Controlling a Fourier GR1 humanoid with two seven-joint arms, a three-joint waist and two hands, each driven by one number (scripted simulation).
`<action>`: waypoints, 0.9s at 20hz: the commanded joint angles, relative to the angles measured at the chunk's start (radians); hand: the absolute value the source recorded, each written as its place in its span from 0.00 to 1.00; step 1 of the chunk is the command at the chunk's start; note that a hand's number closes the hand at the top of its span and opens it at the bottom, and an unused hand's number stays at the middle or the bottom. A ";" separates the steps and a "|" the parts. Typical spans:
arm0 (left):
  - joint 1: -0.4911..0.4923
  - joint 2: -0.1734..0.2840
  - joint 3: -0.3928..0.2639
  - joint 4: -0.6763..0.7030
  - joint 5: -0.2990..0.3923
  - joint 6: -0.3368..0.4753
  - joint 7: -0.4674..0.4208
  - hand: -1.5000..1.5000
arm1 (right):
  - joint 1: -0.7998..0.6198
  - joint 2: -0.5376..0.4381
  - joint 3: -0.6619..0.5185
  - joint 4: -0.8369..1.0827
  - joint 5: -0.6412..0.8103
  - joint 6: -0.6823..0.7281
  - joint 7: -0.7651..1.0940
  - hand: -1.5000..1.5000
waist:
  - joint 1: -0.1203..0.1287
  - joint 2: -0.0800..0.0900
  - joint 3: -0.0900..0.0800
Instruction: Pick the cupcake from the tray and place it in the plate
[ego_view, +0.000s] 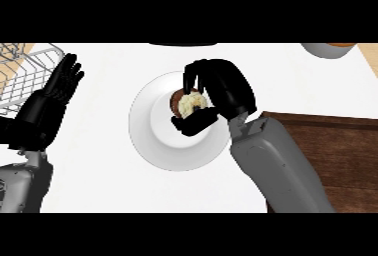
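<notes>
My right robot hand (218, 92) is curling round the cupcake (189, 103), fingers and thumb pinching it over the white plate (151, 132) directly beneath. The brown tray (332, 145) is sitting just right of my wrist. My left robot hand (53, 97) is resting released, fingers up, beside a wire rack (26, 70) on the table (103, 185).

cupcake (189, 103) only partly hidden by right robot hand (221, 92), wire rack (26, 70) cut off at left edge

Kitchen setting: white surface (103, 180), wire dish rack (26, 70), white plate (151, 135), wooden tray (332, 150).
</notes>
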 joint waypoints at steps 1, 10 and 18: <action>0.001 0.044 0.056 -0.001 0.039 -0.044 0.012 0.50 | -0.101 0.027 0.075 0.188 -0.008 -0.113 0.031 1.00 | 0.003 0.000 0.000; -0.075 -0.018 -0.003 0.024 -0.013 -0.007 0.025 0.50 | -0.204 0.028 0.204 0.578 -0.178 -0.380 -0.065 1.00 | 0.029 0.009 0.001; -0.057 -0.009 -0.006 0.031 -0.008 -0.046 -0.001 0.50 | -0.237 0.028 0.304 0.677 -0.479 -0.461 -0.161 0.00 | 0.060 0.013 0.001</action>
